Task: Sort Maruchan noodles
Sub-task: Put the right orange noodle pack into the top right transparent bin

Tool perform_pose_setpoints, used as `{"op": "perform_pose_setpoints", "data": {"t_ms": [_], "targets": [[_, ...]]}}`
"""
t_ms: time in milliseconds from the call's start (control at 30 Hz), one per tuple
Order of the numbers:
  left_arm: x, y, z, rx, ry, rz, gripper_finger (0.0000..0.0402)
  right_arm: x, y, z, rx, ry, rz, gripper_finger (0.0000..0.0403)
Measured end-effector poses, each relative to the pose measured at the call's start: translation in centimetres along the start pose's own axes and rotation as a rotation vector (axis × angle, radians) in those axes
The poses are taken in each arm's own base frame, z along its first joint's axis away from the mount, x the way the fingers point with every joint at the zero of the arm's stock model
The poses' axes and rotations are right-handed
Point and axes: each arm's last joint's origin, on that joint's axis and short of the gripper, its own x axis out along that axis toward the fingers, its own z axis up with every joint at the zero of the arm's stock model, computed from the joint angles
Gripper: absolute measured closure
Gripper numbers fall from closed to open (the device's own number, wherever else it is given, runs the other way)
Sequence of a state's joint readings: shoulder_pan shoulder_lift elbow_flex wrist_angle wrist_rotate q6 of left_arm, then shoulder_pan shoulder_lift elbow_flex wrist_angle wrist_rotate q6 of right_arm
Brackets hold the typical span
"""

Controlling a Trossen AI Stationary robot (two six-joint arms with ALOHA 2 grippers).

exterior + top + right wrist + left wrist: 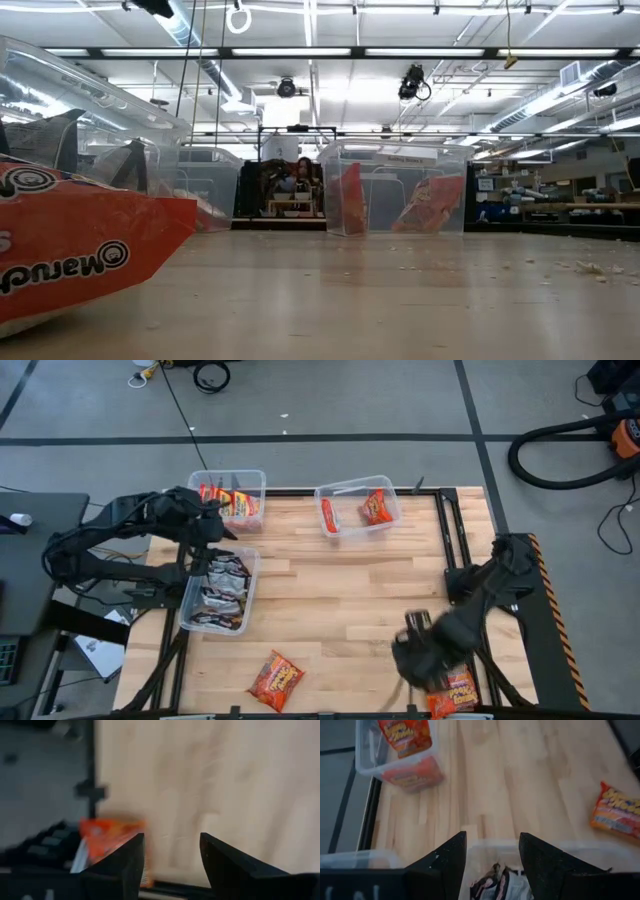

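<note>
Three clear bins hold sorted packets: silver-black ones in the left bin [220,592], yellow-and-red ones in the far-left bin [232,497], orange-red ones in the far middle bin [358,508]. One orange-red packet [276,680] lies flat near the table's near edge and fills the low view's left [70,240]. A second orange-red packet [452,693] lies at the near right corner. My left gripper [492,840] hangs open over the silver-black bin's packets [496,881]. My right gripper [172,840] is open well above the table, beside the corner packet [107,840].
The table's wooden middle [350,590] is bare between the bins and the loose packets. A dark frame rail [455,530] runs along the right side. The corner packet lies close to the table's near edge and the right frame.
</note>
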State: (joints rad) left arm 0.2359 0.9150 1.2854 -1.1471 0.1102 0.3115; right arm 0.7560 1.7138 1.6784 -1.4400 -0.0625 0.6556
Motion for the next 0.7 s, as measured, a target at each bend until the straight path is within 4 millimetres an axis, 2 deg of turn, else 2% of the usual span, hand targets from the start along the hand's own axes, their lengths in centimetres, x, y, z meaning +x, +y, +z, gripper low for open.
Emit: {"op": "perform_pose_setpoints", "data": {"t_ms": [167,267,500,700], "targets": [[0.3,0.1,-0.1,0.004,0.047,0.054,0.0214,4.8,3.8,-2.9,-0.109,0.033,0.073,0.0197],[0.3,0.0,-0.3,-0.004,0.079,0.063,0.0214,7.0,5.1,-4.6,-0.089,0.041,0.084,0.0196],[0.6,0.0,-0.6,-0.048,0.137,0.064,0.0214,10.8,5.7,-7.0,0.041,0.136,0.128,0.0197],[0.7,0.0,-0.5,-0.059,0.137,0.064,0.0214,12.9,5.2,-8.6,0.023,0.249,0.137,0.0197]]}}
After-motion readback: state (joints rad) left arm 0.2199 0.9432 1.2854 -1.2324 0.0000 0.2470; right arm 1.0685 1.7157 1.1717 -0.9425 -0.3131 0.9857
